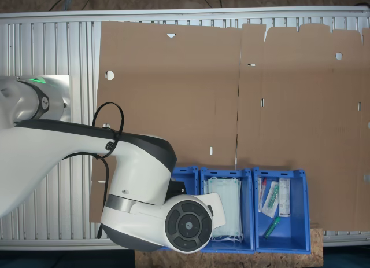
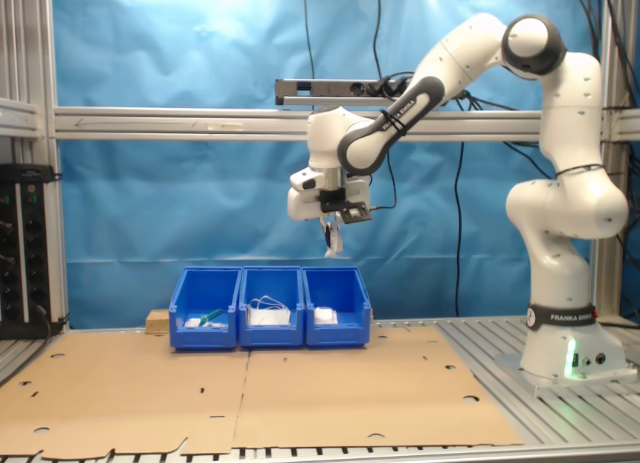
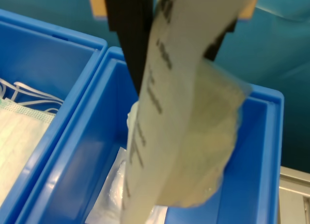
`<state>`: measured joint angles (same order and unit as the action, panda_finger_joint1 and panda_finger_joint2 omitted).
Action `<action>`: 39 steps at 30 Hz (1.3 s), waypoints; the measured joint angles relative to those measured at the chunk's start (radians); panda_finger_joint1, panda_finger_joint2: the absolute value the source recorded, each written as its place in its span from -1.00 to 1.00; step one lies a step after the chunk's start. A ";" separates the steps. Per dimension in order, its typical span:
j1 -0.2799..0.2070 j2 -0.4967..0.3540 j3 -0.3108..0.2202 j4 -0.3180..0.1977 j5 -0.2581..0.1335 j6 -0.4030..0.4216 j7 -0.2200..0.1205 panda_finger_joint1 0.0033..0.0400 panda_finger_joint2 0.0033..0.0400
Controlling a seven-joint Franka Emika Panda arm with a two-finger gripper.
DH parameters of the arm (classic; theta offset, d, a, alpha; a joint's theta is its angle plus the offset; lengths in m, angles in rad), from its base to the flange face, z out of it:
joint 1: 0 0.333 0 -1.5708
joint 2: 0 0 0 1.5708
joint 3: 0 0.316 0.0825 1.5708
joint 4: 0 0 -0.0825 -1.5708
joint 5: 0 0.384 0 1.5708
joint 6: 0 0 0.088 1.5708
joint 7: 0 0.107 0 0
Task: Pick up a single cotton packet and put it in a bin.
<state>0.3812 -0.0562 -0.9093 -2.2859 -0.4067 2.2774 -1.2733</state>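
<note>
Not much you can actually read here. The cotton packet has dark printed lines down its side in the wrist view, but they're way too blurred to make out. There's white lettering on the black band round the arm's base in the second exterior view, and print on the packets in the end bin in the first exterior view is too small.
</note>
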 joint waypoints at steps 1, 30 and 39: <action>0.000 0.000 0.000 0.000 0.000 0.000 0.000 -0.92 -0.92; 0.000 0.000 -0.001 0.000 0.000 0.000 0.000 0.03 0.03; 0.000 0.000 -0.001 0.000 0.000 0.000 0.000 0.91 0.91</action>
<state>0.3812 -0.0562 -0.9099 -2.2859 -0.4067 2.2774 -1.2733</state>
